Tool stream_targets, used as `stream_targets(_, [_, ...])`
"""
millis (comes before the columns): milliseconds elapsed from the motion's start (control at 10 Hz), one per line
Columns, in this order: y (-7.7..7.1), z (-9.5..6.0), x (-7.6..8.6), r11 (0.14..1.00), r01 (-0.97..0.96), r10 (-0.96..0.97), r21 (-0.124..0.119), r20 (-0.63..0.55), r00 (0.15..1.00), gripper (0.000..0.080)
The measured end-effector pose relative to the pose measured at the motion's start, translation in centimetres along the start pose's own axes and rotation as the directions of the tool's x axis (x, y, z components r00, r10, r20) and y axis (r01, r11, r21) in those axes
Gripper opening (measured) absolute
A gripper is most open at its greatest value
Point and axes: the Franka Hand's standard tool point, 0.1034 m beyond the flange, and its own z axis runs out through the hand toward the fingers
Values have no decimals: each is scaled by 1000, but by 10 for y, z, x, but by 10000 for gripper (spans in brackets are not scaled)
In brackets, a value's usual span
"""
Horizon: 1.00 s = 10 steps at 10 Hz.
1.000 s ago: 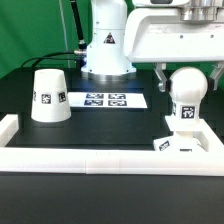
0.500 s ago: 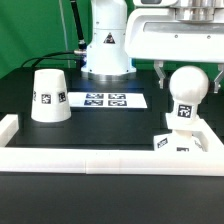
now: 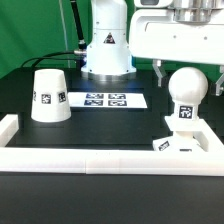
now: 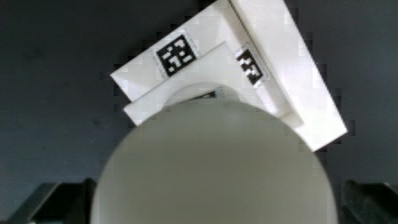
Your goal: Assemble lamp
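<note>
One shade (image 3: 49,96), one bulb (image 3: 186,97) and one base (image 3: 186,143) are visible. One marker board (image 3: 106,100), carrying four tags.

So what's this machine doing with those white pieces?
A robot arm is putting a lamp together. The round-topped bulb stands upright on the flat square base, at the exterior view's right. The gripper hangs right above the bulb, its fingers on either side of it and apparently not squeezing. The cone-shaped shade sits alone on the table at the exterior view's left, beside the marker board, not yet fitted.
</note>
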Motion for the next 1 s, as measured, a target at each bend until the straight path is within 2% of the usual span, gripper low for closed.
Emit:
stream_targets(200, [2,-26,-2,998,59,-59,16,-3,998,695])
stream_targets(300, [7,-41,-2,997,76,-76,19,-4,997,698])
stream_targets(500, [29,-66,1,998,66,-66,24,-8,998,698])
stream_targets(700, [57,-70,-2,999,31,-31,21,-12,999,698])
stream_targets(800, [65,-68,-6,1000,22,-21,20,-9,1000,698])
stream_targets(1000, [63,-67,-6,999,26,-26,20,-10,1000,698])
